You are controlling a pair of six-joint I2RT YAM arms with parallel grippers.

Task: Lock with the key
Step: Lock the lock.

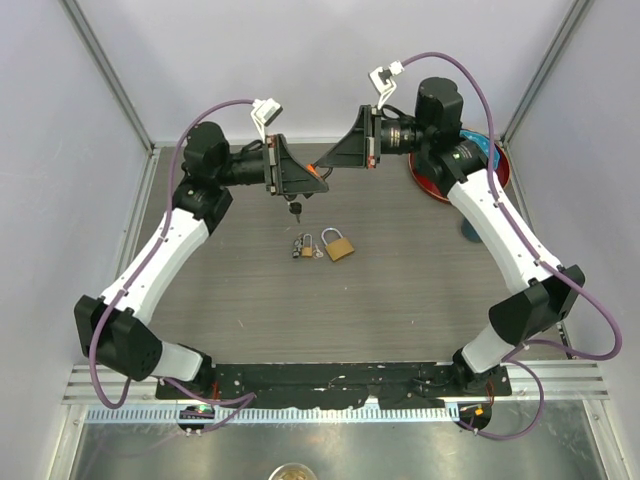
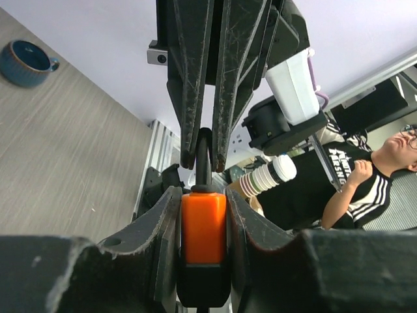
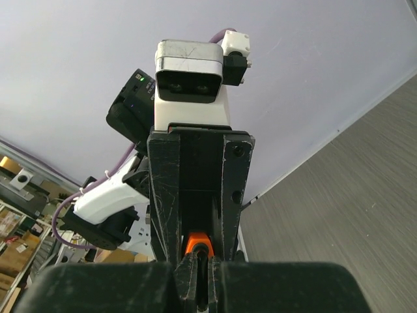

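Left pincer (image 2: 203, 195): closed across the orange padlock (image 2: 203, 228), pads flat on its two broad sides. The lock is up in the air over the worktop (image 1: 400, 300), between my two arms.

Lock body: boxy, rounded edges, smooth orange shell. It looks plastic-skinned, so probably slick. Stiff and small, and I judge it light. The broad flanks are the place to hold it.

Dark key (image 1: 294, 209): hangs just under the lock. Seated in the keyway or only dangling, I cannot tell. It is thin and would twist in a loose pinch, so best taken by its head.

Shackle (image 2: 203, 147): thin black bar, rigid, likely to roll between pads.

Right pincer (image 2: 204, 158): scuffed black fingers, closed on that shackle.

On the grey wood-grain worktop below: a small key bunch (image 1: 303, 247), then a brass padlock (image 1: 338, 245), metal and heavier-looking.
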